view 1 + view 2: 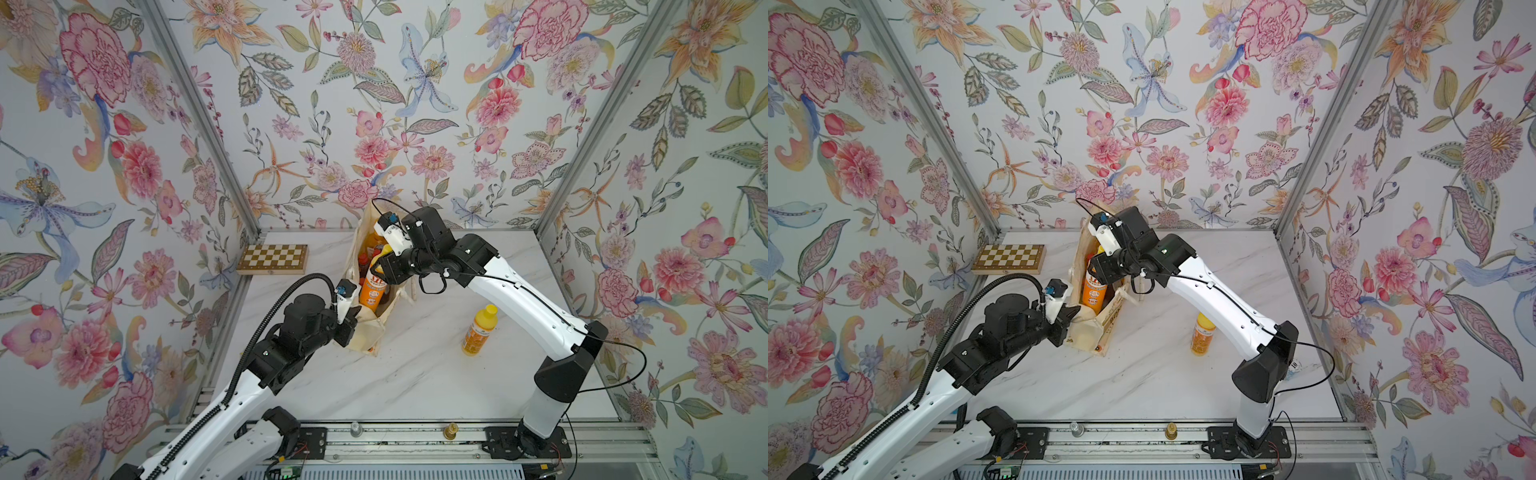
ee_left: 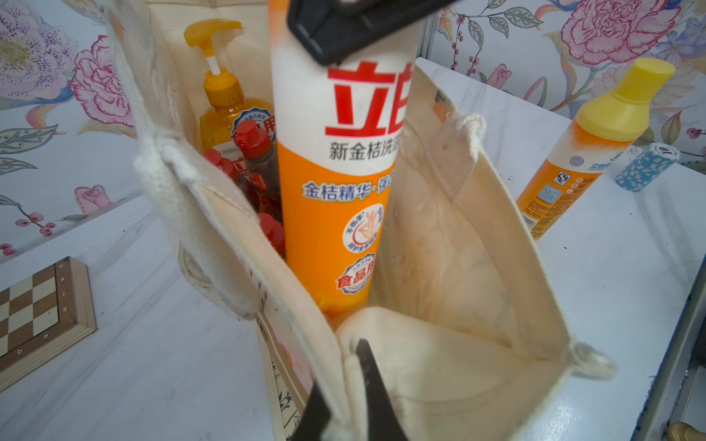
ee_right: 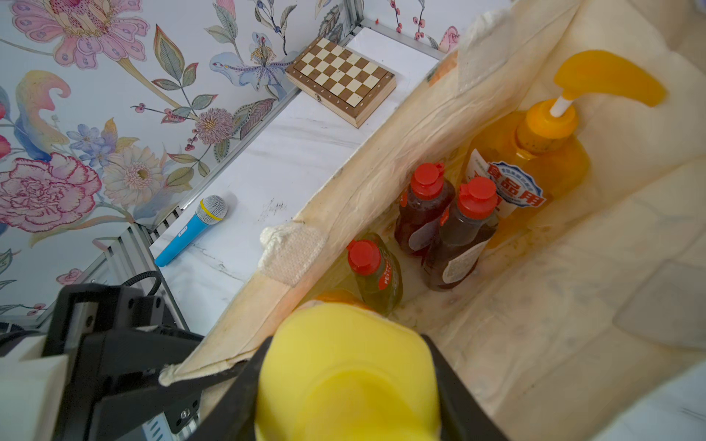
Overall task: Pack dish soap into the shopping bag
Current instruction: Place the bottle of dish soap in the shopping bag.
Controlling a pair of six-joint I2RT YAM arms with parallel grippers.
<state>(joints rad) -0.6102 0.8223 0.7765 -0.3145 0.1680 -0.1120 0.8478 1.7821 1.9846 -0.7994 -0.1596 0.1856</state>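
Two hands share this step. The right hand (image 3: 345,382) pinches the yellow cap of an orange yellow-capped bottle (image 2: 336,214). The bottle hangs upright inside the shopping bag (image 2: 477,248), in the free space at the near end. The folded rim hides whether its base touches the bag floor. The left hand (image 2: 344,393) is pressed together on that near rim, holding the mouth apart.

To do this well, I judge the bottle should go straight down until it stands, clear of the olive-green bottle (image 3: 376,271) just beside it. Only then should it be let go, and the rim grip should last until that point.

Deeper in the bag stand two dark-red bottles (image 3: 422,206) and, at the far end, the orange pump bottle (image 3: 535,160). A second orange yellow-capped bottle (image 1: 478,330) stands on the desk (image 1: 415,374), well apart from the bag and not yet packed.
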